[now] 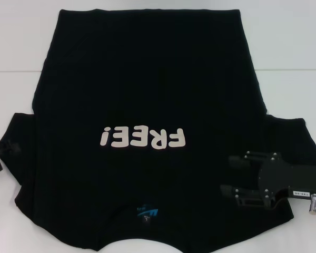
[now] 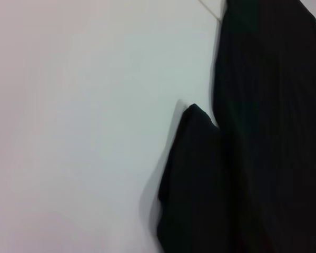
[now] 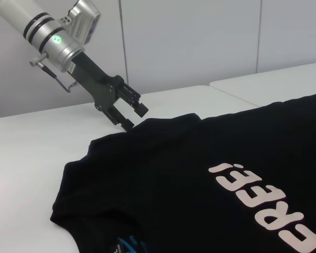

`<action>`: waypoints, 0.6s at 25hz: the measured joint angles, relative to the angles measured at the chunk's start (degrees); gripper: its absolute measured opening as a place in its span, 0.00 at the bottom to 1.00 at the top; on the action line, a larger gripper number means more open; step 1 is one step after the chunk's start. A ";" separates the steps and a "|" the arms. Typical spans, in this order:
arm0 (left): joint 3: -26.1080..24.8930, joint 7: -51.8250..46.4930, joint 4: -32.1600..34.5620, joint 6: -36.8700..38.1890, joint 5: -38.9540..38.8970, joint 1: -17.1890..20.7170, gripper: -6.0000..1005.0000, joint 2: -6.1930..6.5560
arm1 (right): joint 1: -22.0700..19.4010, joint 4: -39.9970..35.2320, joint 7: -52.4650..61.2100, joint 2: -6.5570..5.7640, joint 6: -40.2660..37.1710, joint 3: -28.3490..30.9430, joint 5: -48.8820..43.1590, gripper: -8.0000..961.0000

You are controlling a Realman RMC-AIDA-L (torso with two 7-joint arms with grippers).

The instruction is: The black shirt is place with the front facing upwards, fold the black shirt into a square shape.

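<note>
While the black shirt (image 1: 147,95) is lying flat on the white table (image 1: 21,47), the left gripper (image 3: 130,113) is hovering wide open at its sleeve edge, and the right gripper (image 1: 233,174) is resting wide apart over the other shoulder.

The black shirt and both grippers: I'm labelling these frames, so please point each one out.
black shirt (image 1: 147,79), head view, on the plain chest cloth.
left gripper (image 3: 130,115), right wrist view, between its fingertips.
right gripper (image 1: 229,176), head view, between its fingertips.
</note>
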 joint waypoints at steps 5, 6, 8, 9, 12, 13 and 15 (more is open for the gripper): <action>0.12 0.00 0.00 -0.45 0.28 -0.12 0.81 -0.22 | 0.01 0.00 0.00 0.00 0.00 0.00 0.00 0.79; 0.12 -0.01 0.00 -0.53 0.30 -0.12 0.81 -0.24 | 0.02 0.00 0.00 0.00 0.00 0.00 0.00 0.79; 0.11 -0.01 -0.26 -0.72 0.31 -0.14 0.81 -0.29 | 0.12 0.00 0.00 0.00 0.00 0.00 0.00 0.79; 0.11 0.02 -0.56 -0.87 0.31 -0.17 0.81 -0.31 | 0.16 0.00 0.00 0.00 0.00 0.00 0.00 0.79; 0.31 0.39 -1.66 -1.23 0.26 -0.53 0.81 -0.25 | 0.23 0.00 0.00 0.00 0.00 0.00 0.00 0.79; 0.44 0.42 -1.85 -1.28 0.24 -0.62 0.81 -0.23 | 0.24 0.00 0.00 0.00 0.00 0.00 0.00 0.79; 0.59 0.45 -2.07 -1.31 0.22 -0.77 0.81 -0.23 | 0.22 0.00 0.00 0.00 0.00 0.00 0.00 0.79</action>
